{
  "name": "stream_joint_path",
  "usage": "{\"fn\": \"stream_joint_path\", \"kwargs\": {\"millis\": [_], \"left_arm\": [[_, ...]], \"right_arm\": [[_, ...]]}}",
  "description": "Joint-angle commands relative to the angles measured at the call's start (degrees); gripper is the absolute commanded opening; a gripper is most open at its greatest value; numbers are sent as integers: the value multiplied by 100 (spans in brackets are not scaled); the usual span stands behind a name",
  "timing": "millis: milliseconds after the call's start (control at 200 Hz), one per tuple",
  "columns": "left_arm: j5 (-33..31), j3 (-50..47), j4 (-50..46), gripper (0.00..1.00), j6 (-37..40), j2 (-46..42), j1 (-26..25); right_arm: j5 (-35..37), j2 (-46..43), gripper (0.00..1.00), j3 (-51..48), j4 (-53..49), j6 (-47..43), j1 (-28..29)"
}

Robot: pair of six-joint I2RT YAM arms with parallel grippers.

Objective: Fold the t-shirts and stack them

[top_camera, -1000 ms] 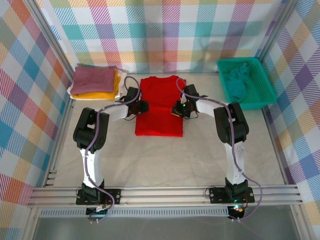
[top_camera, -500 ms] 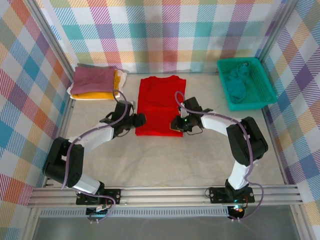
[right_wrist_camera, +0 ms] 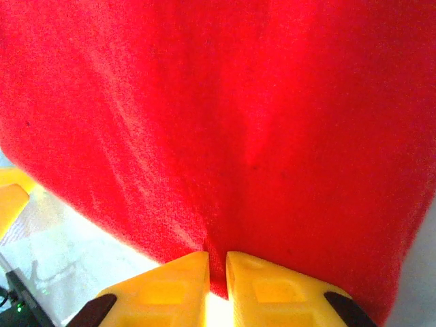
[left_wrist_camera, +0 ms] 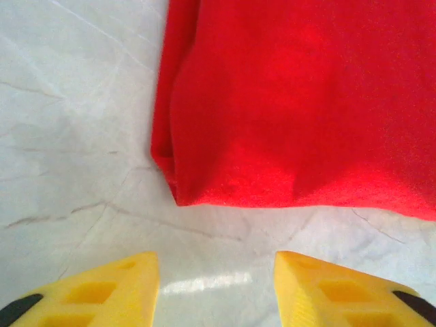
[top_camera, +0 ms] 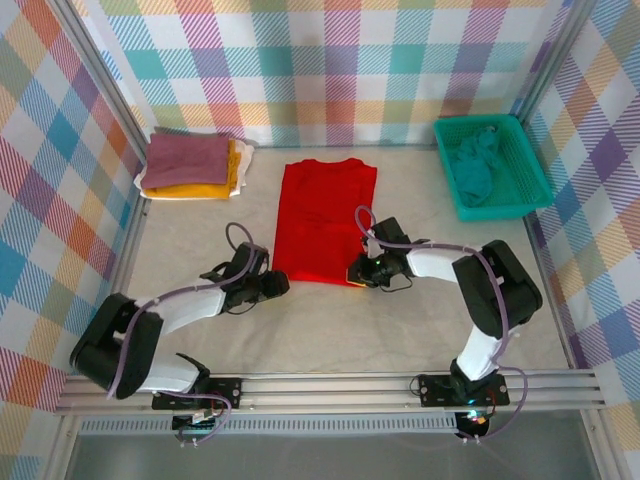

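Top external view: a pale, faintly veined tabletop (top_camera: 330, 330) sits inside a booth whose back and side walls (top_camera: 330, 70) are covered in pastel plaid cloth. Aluminium rails (top_camera: 330, 392) run across the near edge and carry both arm bases.

At the far right corner stands a teal mesh basket (top_camera: 533, 198) with a crumpled teal garment (top_camera: 475, 165) lying in it. At the far left corner, well apart from the basket, lies a stack of folded t-shirts (top_camera: 190, 168). A dusty mauve one is on top, a mustard yellow one is under it, and a white edge shows at the right side.

Between these two, in the middle of the table, the red t-shirt (top_camera: 325, 220) lies flat, folded into a long rectangle with its collar toward the back wall. Both arms reach low across the table to the shirt's near edge.

The left gripper (top_camera: 272, 285) is just beside the near left corner of the shirt. In the left wrist view its yellow fingers (left_wrist_camera: 129, 286) stand spread with only bare tabletop between them, and the rounded red corner lies just beyond them without touching.

The right gripper (top_camera: 356, 272) is at the near right corner. In the right wrist view its yellow fingertips (right_wrist_camera: 187, 272) are pressed almost together, pinching a fold of the red hem. The cloth spreads out from there and wrinkles toward the pinch.
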Motion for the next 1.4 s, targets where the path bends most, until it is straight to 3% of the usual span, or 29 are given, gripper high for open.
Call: {"fn": "stream_joint_path", "kwargs": {"millis": [0, 225, 480, 845, 945, 1165, 1395], "left_arm": [[-390, 162, -632, 53, -324, -501, -30], [274, 401, -330, 56, -356, -154, 473], [603, 1011, -136, 58, -74, 842, 456], [293, 1121, -175, 56, -58, 1441, 279], [259, 1129, -73, 48, -36, 1554, 269], [150, 1356, -261, 15, 80, 1559, 210], [92, 1317, -470, 5, 121, 1247, 103]], "right_arm": [[127, -125, 20, 77, -581, 174, 37], [312, -533, 23, 309, -596, 126, 36], [531, -888, 26, 167, -561, 138, 36], [593, -1209, 28, 53, -530, 140, 37], [602, -1285, 28, 37, -522, 138, 36], [664, -1557, 29, -317, -488, 357, -33], [-25, -1494, 39, -967, -203, 775, -394]]}}
